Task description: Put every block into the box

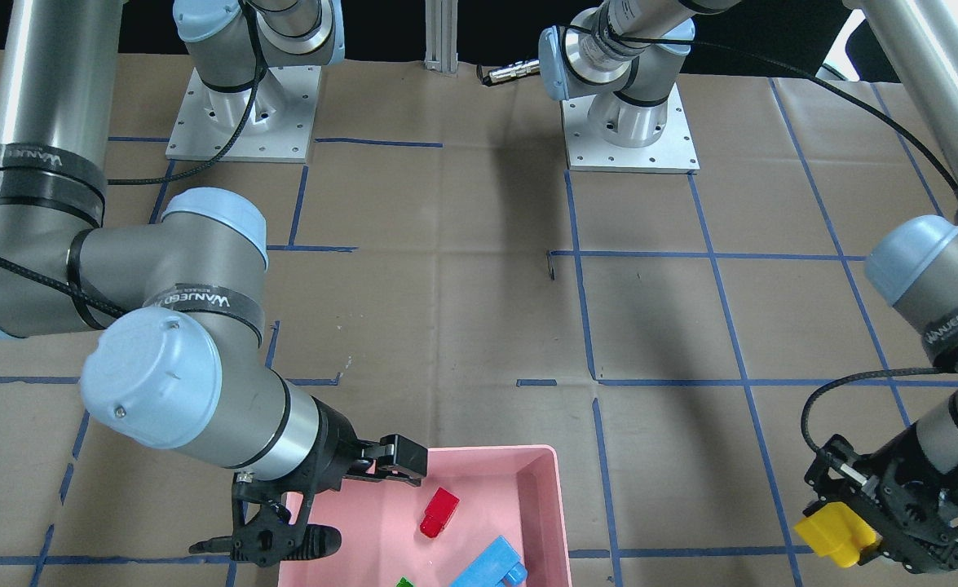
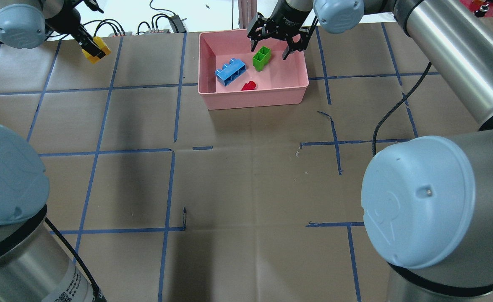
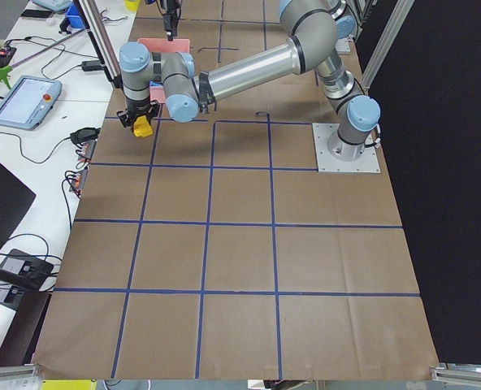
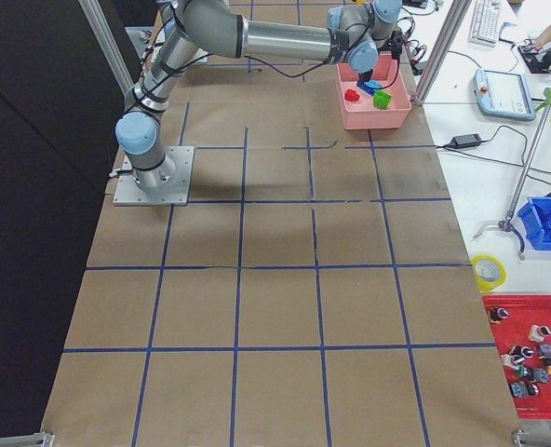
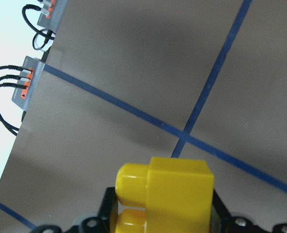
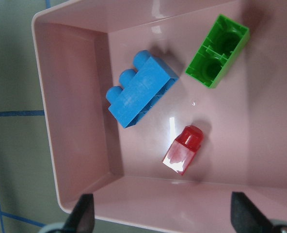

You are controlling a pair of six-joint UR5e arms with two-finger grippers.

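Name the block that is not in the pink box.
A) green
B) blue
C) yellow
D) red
C: the yellow block is clamped in the left end effector over the table, well apart from the box, while the green block, red block and blue block lie inside it.

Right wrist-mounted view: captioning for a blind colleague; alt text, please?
A shallow pink plastic tray holds three plastic toy bricks: long blue brick, green brick hollow side up, small red brick. The open right end effector frames the bottom edge.
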